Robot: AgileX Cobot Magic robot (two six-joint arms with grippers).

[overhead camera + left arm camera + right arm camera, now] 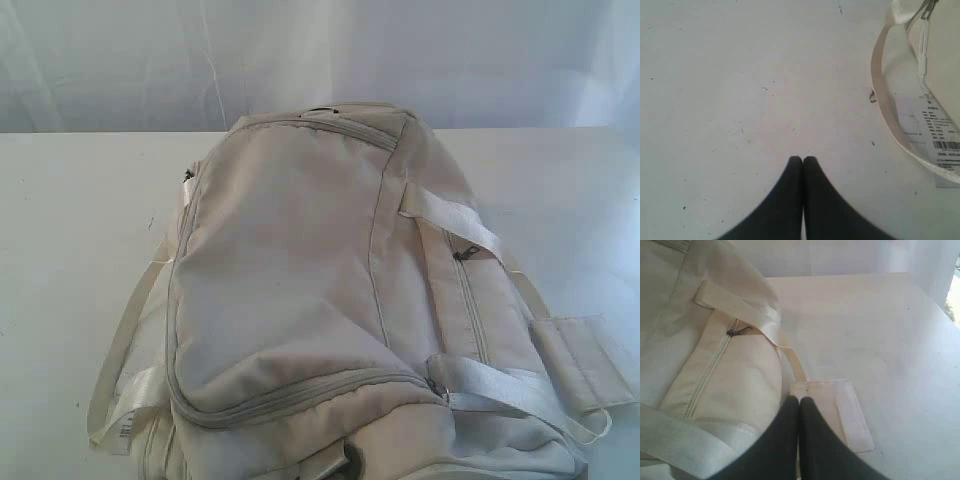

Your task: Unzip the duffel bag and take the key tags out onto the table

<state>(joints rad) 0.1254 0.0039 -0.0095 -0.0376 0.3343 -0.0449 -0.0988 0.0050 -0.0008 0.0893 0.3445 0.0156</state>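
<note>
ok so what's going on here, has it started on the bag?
Not yet, nothing is being handled. The duffel bag lies on the table, the zippers in view look closed, and no key tags show. The left gripper is shut over bare tabletop, beside the bag's loose strap and paper label. The right gripper is shut too, near the handle pad on the bag's other side, holding nothing.

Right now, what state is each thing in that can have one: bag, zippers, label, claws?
Large cream-beige fabric duffel bag: closed, lying on the wide white table.
Curved front zipper: zipped shut.
Side zipper: zipped shut.
Printed paper tag: flat on the table.
Left claw: shut, empty.
Right claw: shut, empty.
Small plastic key tags: not in view.
</note>
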